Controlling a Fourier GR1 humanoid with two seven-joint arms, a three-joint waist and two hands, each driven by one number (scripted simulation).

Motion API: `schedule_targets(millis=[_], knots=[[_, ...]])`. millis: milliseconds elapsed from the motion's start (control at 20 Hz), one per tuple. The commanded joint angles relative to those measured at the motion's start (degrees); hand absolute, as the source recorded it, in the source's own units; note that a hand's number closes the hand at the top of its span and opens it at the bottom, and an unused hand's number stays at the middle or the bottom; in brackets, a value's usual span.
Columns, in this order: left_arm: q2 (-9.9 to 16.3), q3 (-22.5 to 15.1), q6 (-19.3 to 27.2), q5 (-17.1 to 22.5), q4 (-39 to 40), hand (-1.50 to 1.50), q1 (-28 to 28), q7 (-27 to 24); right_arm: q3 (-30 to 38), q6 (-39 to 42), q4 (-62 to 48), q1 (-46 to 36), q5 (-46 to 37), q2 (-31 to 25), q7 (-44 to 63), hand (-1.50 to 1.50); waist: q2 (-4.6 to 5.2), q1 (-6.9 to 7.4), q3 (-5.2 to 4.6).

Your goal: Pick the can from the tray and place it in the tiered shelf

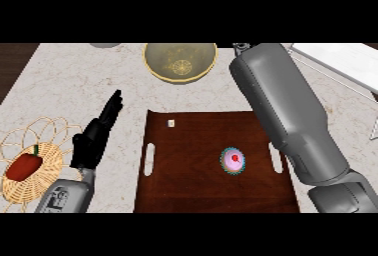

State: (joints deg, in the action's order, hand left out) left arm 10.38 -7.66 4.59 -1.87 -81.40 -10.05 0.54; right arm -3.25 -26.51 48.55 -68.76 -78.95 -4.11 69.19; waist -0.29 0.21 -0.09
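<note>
On tray, right of centre: can upright, axis vertical. Left hand at can's 9 o'clock, fingers released, resting on worktop. Right hand hidden beyond forearm; finger state unknown.

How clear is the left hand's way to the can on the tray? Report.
Probably yes: the left hand, open, sits just left of the tray, and only bare tray lies between it and the can.

Right robot hand beyond top edge.
</note>
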Motion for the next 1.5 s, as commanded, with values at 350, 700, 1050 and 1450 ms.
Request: schedule_targets(millis=[350,700,1050,1450], knots=[[-0.4,0.8,0.8,-0.5,-1.8,0.0,-2.7,3.9,5.7,9.4,4.2,-4.1,-10.6,-5.1,10.4,1.5,-0.17,-0.78,0.07],[-3.3,-1.4,2.1,-2.4,-1.3,0.0,-1.4,2.9,12.0,8.6,1.9,-5.2,-12.5,-10.7,4.9,1.5,0.23,-0.08,0.08],[-1.6,1.4,-0.5,-1.2,3.6,0.0,-1.4,-2.7,14.9,14.0,3.0,-8.0,-14.0,-15.2,-0.6,1.5,0.23,-0.36,0.03],[1.0,2.8,-3.6,0.9,-5.2,0.0,-0.7,5.2,17.3,7.2,-5.0,-5.6,-15.9,-18.5,-5.3,1.5,0.41,0.84,0.08]])
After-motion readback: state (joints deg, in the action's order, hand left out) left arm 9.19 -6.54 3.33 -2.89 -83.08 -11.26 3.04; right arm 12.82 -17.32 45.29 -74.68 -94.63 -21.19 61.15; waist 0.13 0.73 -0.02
